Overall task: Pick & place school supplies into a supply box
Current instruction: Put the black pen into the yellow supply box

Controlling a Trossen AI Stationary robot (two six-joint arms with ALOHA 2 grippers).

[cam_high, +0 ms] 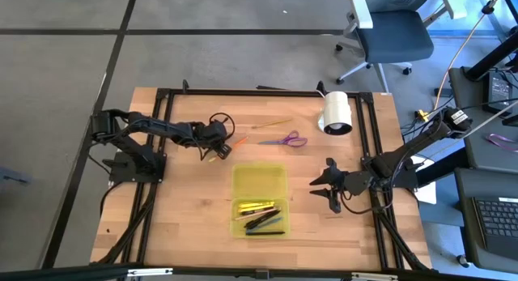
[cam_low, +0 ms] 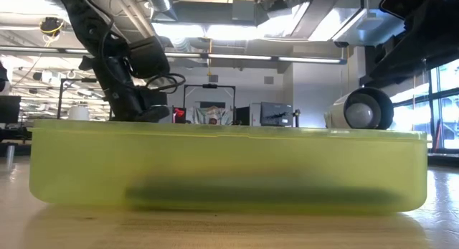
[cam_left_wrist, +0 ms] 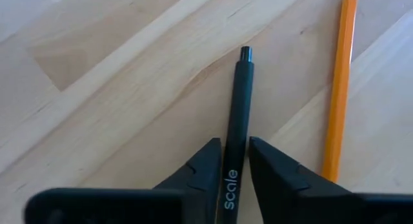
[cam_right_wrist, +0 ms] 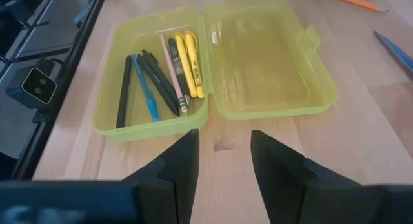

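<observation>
My left gripper (cam_high: 215,146) (cam_left_wrist: 235,164) is low over the table, left of the scissors, closing around a black pen (cam_left_wrist: 239,101). An orange pencil (cam_left_wrist: 339,88) (cam_high: 237,140) lies on the wood beside it. Purple-handled scissors (cam_high: 285,139) and a thin yellow pencil (cam_high: 275,122) lie farther right. The yellow-green supply box (cam_high: 259,180) (cam_right_wrist: 264,56) (cam_low: 229,163) lies open and flat at the table's middle. Its near half holds several pens and pencils (cam_right_wrist: 161,75). My right gripper (cam_high: 325,189) (cam_right_wrist: 222,153) is open, right of the box, touching nothing. My left gripper has the black pen between its two closing fingers (cam_left_wrist: 203,175), not yet pinched, on the barrel where the word "scale" is printed (cam_left_wrist: 230,180). The pen runs forward out of the gap, its button end (cam_left_wrist: 245,53) well past the fingertips. Whether it rests on the table, I cannot tell.
A white cylindrical lamp (cam_high: 337,112) (cam_low: 366,109) lies near the table's far right corner. A black frame (cam_high: 243,92) borders the table top. Bare wood (cam_high: 186,208) stretches left of the box. An office chair (cam_high: 388,30) stands beyond the far edge.
</observation>
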